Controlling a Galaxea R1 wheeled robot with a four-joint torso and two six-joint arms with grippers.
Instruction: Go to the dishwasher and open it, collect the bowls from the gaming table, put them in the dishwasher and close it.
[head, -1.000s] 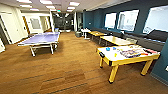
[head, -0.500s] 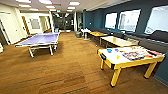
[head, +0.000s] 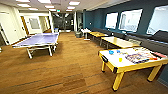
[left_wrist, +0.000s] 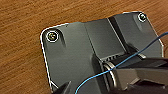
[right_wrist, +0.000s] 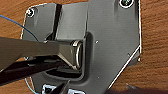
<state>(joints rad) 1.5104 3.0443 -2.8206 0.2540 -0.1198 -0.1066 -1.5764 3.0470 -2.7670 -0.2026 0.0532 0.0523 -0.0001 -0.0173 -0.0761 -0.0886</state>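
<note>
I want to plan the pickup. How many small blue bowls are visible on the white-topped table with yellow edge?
2. One small bright blue bowl sits near the far left corner of the white-topped, yellow-edged table; a second blue bowl sits just right of it. The colourful board games may hide others.

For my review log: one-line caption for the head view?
Gaming table with blue bowls at right, table-tennis table at left, wood floor between.
</note>
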